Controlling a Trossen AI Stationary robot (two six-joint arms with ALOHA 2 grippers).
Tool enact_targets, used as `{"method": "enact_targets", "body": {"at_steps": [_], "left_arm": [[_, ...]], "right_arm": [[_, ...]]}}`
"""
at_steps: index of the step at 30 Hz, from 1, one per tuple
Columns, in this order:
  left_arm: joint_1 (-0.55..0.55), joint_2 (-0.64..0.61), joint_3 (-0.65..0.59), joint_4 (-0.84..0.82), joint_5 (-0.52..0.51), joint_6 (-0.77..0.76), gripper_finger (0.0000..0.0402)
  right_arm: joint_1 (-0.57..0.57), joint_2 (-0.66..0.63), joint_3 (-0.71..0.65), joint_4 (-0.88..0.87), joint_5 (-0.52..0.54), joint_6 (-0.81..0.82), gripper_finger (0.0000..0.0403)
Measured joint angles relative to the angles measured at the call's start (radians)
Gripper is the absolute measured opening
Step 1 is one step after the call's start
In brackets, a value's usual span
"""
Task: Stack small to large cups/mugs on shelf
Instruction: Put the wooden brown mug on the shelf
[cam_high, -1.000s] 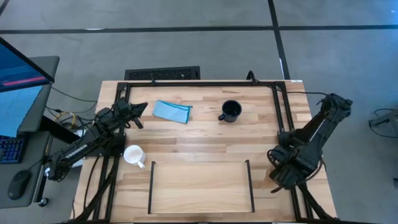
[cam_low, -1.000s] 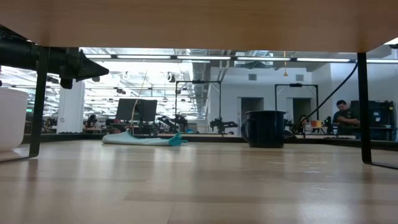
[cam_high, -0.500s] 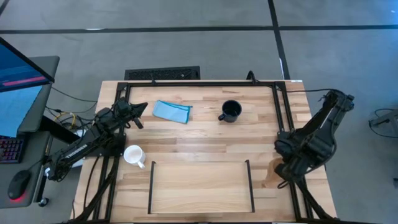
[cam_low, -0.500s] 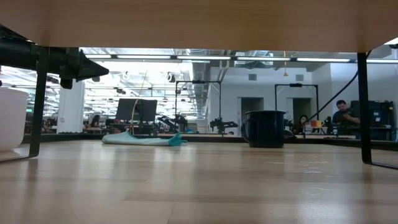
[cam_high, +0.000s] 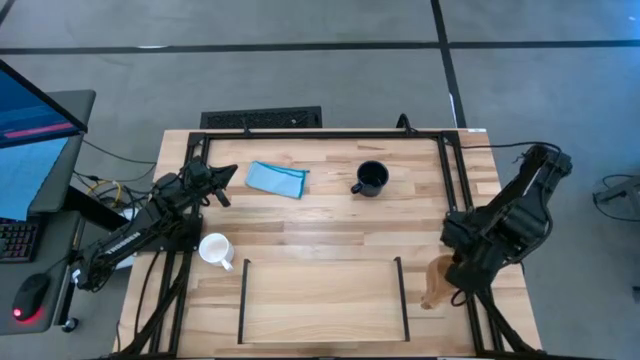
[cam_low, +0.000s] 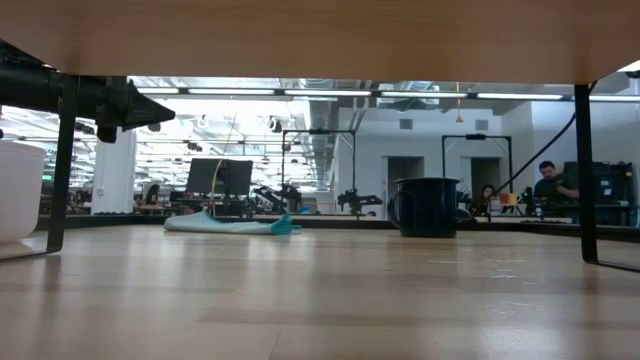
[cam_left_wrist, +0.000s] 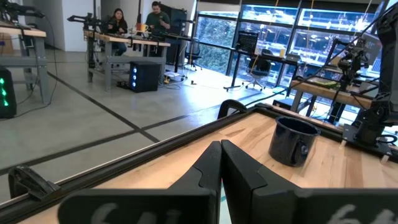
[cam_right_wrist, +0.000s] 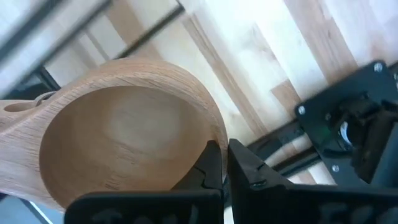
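Near the bench's right edge, the right gripper (cam_high: 447, 281) is pinching the wooden cup (cam_high: 436, 282) by its rim, apparently the first placement, which next calls for carrying it onto the shelf (cam_high: 243, 300), while the left gripper (cam_high: 222, 184) is waiting with fingers closed near the left edge.

On the light wood tabletop (cam_high: 330, 235) we find the folded light-blue cloth (cam_high: 276, 178) left of the dark navy mug (cam_high: 370, 179); the white mug (cam_high: 215, 249) sits just outside the black-railed shelf's (cam_high: 322, 300) left rail, the small tan wooden cup (cam_high: 436, 282) beyond its right rail.
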Motion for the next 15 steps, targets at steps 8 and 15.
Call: {"method": "enact_targets", "body": {"at_steps": [8, 15], "left_arm": [[0.000, 0.000, 0.000, 0.000, 0.000, 0.000, 0.0000], [0.000, 0.000, 0.000, 0.000, 0.000, 0.000, 0.0000]], "right_arm": [[-0.106, 0.051, 0.073, 0.008, 0.038, -0.233, 0.0015], [-0.220, 0.121, 0.175, 0.017, 0.041, -0.455, 0.0015]]}}
